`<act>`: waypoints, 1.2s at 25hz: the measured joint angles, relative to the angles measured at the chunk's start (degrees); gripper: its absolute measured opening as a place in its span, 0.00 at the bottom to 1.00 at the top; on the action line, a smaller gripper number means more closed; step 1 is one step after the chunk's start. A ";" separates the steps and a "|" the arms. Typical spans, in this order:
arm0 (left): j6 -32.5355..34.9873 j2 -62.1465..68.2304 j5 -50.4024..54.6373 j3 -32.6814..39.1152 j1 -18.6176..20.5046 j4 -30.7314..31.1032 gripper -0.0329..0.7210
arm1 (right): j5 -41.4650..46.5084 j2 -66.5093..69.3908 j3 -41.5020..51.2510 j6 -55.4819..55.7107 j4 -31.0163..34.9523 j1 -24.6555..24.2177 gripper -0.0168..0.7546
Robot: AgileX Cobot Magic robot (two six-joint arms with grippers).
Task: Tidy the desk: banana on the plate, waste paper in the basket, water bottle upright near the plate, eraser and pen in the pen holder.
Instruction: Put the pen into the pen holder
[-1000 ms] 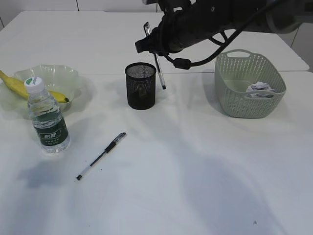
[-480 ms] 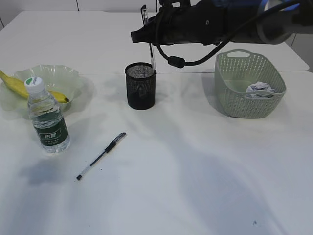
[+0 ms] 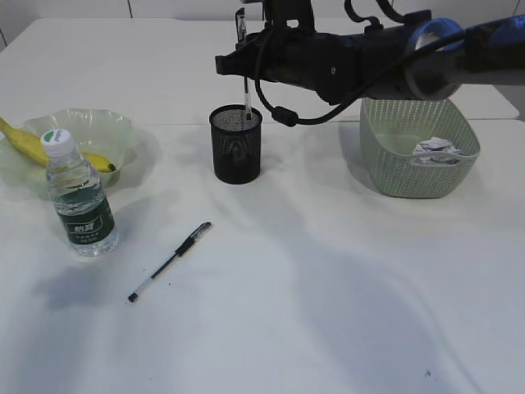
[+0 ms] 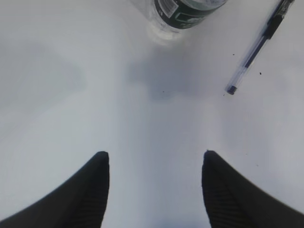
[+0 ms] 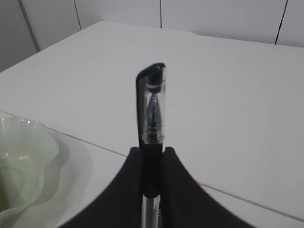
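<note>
**Pen Insertion at the Holder**

Nearest the camera, at lower left of the exterior view, a second pen lies flat on the desk, with the upright water bottle just beside it. The left gripper hovers above this area, fingers spread and empty.

Toward mid-frame stands the pen holder, a black mesh cup. The right gripper is pinched on a clear-barrelled pen with a black grip (cap end up in the wrist view), held near vertical, its lower end at the holder's mouth.

The step in hand appears to be depositing this pen. The next move calls for lowering it inside the rim, then releasing.

Farther back, the banana rests on the plate at left; waste paper sits in the basket at right.
</note>
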 joint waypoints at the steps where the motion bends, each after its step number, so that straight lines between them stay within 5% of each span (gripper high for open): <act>1: 0.00 0.00 0.00 0.00 0.00 0.00 0.62 | -1.08 0.33 0.00 0.38 0.00 0.00 0.08; 30: 0.09 0.00 -0.35 0.00 0.00 0.20 0.62 | -5.91 4.83 0.00 2.29 0.19 0.00 0.08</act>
